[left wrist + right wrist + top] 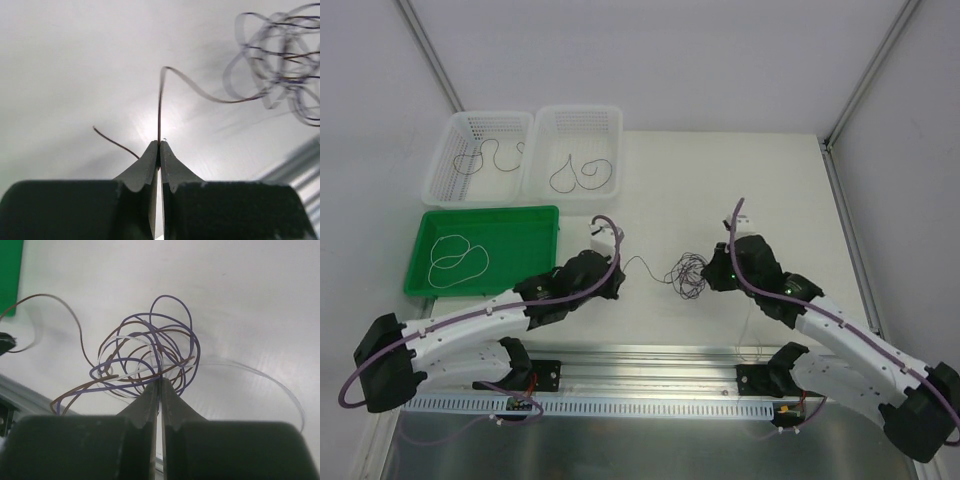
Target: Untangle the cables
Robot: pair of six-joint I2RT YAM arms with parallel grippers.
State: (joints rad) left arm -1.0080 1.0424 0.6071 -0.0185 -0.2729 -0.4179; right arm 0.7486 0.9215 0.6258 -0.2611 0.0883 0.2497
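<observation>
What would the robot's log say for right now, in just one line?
left gripper: shut on brown cable | right gripper: shut on tangle | brown cable: runs into tangle

looking down on a matte white tabletop. closed in at 12 o'clock by a pale lilac-grey back panel, at 3 and 9 o'clock by side panels of the same tint. framed by a slanting aluminium post at 11 o'clock and another at 1 o'clock. edged at 6 o'clock with a ribbed aluminium rail, a white slotted strip, then brushed sheet metal. lit softly and evenly, with faint shadows.
</observation>
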